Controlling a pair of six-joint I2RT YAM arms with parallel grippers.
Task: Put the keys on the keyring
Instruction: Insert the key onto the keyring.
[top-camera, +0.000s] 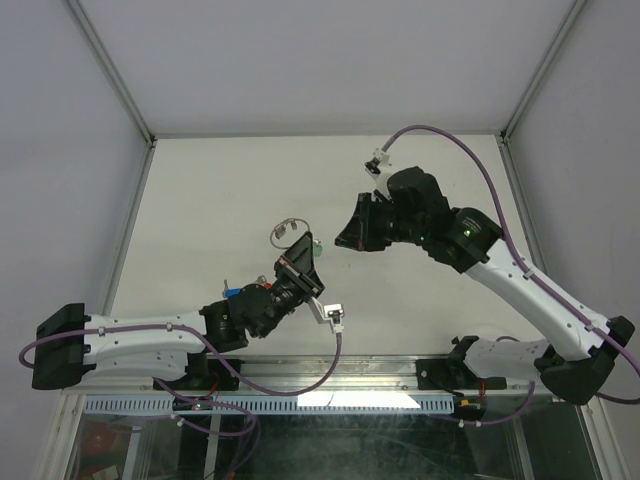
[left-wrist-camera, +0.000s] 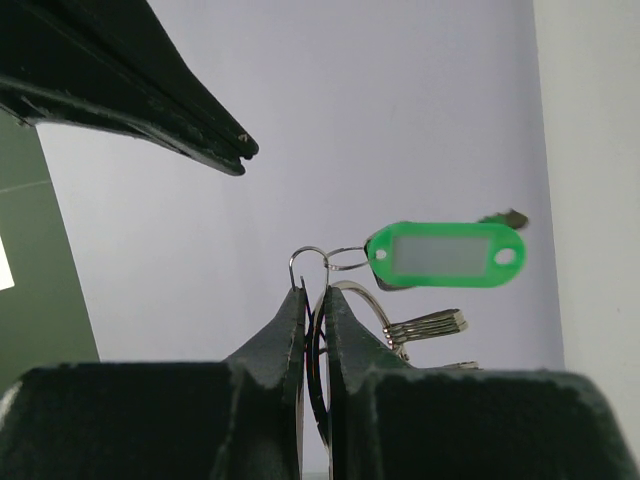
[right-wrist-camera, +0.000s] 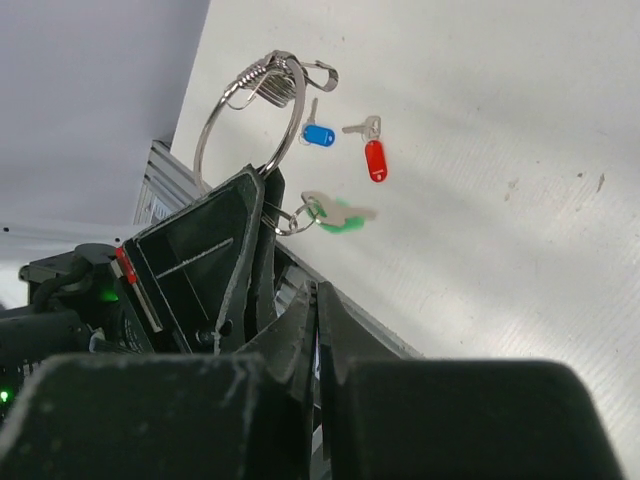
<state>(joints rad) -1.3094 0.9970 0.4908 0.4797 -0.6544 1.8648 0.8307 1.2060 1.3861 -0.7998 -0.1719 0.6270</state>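
Observation:
My left gripper (top-camera: 297, 257) is shut on the keyring (top-camera: 285, 233) and holds it above the table. In the left wrist view the jaws (left-wrist-camera: 313, 295) pinch the ring's wire (left-wrist-camera: 352, 293), and the green key (left-wrist-camera: 445, 254) hangs from a small loop beside it. The right wrist view shows the large silver ring (right-wrist-camera: 232, 112) with plain pieces bunched at its top, and the green key (right-wrist-camera: 338, 213) dangling at the left gripper's tips. The blue key (right-wrist-camera: 318, 134) and red key (right-wrist-camera: 374, 159) lie on the table. My right gripper (top-camera: 352, 232) is shut, empty, just right of the ring.
The white table (top-camera: 220, 190) is walled by grey panels at the back and sides. A metal rail (top-camera: 400, 368) runs along the near edge. The blue key (top-camera: 232, 293) and red key peek out beside the left arm's wrist.

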